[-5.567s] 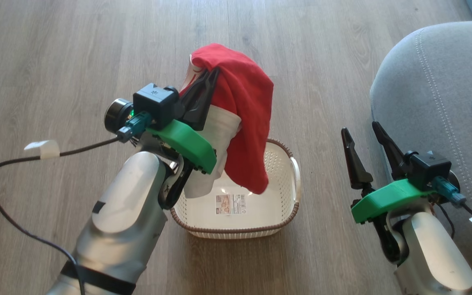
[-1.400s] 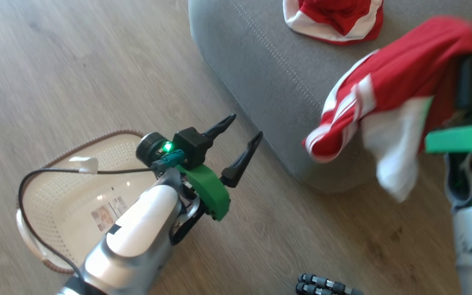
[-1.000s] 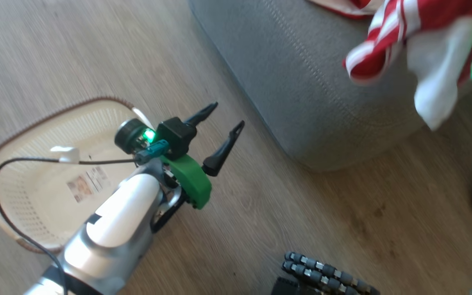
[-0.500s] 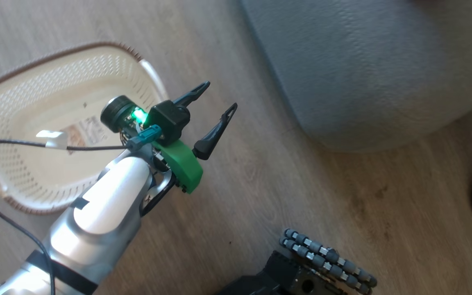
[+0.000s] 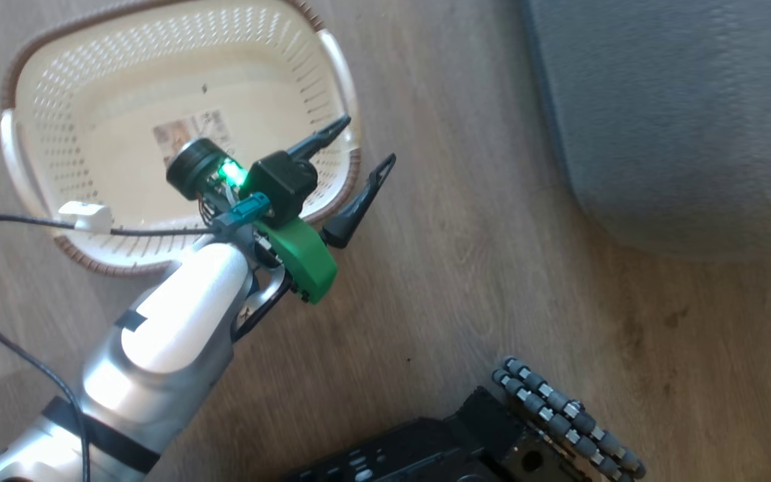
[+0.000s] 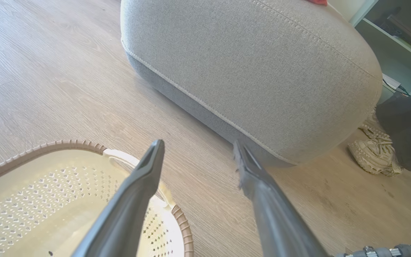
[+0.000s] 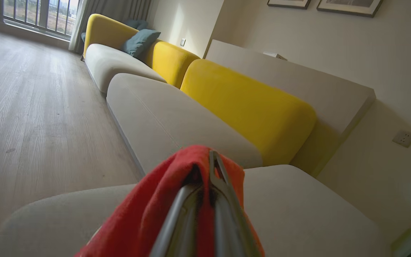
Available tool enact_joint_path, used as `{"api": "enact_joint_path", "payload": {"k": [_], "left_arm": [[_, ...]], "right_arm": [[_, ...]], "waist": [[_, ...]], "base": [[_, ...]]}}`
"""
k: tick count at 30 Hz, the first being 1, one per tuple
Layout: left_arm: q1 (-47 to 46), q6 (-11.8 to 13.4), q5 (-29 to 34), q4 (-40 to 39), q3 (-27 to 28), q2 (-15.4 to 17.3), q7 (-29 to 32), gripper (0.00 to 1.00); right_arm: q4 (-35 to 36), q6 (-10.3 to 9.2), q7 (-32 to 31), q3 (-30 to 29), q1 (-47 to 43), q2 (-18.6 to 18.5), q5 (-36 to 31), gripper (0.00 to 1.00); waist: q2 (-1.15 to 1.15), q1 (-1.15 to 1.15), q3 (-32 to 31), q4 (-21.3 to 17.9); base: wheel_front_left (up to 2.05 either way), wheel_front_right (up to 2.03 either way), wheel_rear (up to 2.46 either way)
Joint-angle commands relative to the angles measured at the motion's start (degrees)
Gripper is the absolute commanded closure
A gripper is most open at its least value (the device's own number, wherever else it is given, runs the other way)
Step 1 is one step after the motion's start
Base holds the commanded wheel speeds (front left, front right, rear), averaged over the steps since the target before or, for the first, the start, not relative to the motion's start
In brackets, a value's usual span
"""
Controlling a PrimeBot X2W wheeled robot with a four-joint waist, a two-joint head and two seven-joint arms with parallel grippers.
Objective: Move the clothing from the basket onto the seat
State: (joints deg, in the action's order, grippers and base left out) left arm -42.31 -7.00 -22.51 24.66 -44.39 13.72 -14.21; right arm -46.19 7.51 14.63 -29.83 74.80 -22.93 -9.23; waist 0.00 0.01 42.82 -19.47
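Jaws on my right gripper (image 7: 204,171) pinch the red garment (image 7: 145,203) above the grey seat (image 7: 298,210), left gripper (image 5: 369,138) gapes empty by the basket (image 5: 51,80), emptied since handover, so I just drop.

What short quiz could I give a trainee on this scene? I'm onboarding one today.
1. True or false: the left tool is shut.
2. The red clothing is gripped by: A) the right tool; B) a person's hand; C) nothing.
3. What lies in the basket?

Key: 1 false, the left tool stands open; 2 A; 3 no clothing, just its label.
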Motion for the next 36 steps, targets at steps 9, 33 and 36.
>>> {"api": "enact_joint_path", "payload": {"k": [9, 33, 36], "left_arm": [[-1.5, 0.4, 0.9, -2.4, 2.0, -0.5, -0.7, 0.00], [4.2, -0.4, 1.6, -3.8, 8.9, -6.7, -0.8, 0.00], [5.5, -0.4, 1.6, -4.0, 10.2, -7.7, -0.8, 0.00]], "right_arm": [[-5.3, -0.02, 0.3, 1.3, -2.9, 1.5, 0.7, 0.64], [16.1, -0.02, 0.4, 17.0, -31.1, 1.5, 17.6, 0.00], [18.8, -0.02, 0.4, 18.8, -33.6, 1.4, 19.0, 0.00]], "waist": [[0.00, -0.01, 2.3, 3.0], [0.00, -0.01, -13.1, 9.0], [0.00, -0.01, -15.4, 11.1]], "base": [[0.00, 0.00, 0.00], [0.00, 0.00, 0.00], [0.00, 0.00, 0.00]]}}
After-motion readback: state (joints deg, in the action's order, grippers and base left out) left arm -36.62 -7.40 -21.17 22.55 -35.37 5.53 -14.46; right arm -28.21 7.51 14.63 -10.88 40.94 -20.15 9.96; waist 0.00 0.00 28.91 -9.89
